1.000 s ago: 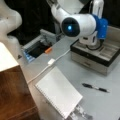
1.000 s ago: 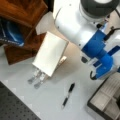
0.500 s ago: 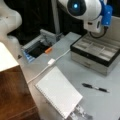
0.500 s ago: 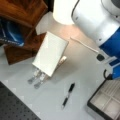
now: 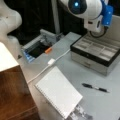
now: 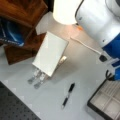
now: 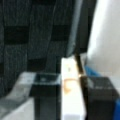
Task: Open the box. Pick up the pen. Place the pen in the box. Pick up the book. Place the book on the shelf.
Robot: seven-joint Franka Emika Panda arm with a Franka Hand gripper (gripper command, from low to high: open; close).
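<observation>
The book [image 5: 58,94] lies tilted on a metal stand on the grey tabletop [image 5: 75,72] at a front view's bottom, cover closed, wire binding along its lower-left edge; its lower corner rests on perforated metal strips [image 5: 81,114]; in a front view the book [image 6: 50,53] sits tilted with the strips [image 6: 37,78] protruding below it. The shelf [image 5: 13,97] stands at a front view's left, just beside the book, with its pale top board [image 5: 6,58] above; the book is not on it. The pen [image 5: 96,87] lies on the tabletop, between the book and the box, touching neither; in a front view the pen [image 6: 68,95] lies apart from both. The box [image 5: 96,53] stands open behind the pen, grey compartments exposed, lid raised at the rear; no pen inside is visible. A white cable [image 5: 48,65] runs across the table beyond the book. The gripper [image 7: 71,100] is raised above the open box; the wrist view shows two dark fingers [image 7: 46,97] either side of a pale bar; whether they clamp it cannot be told.
</observation>
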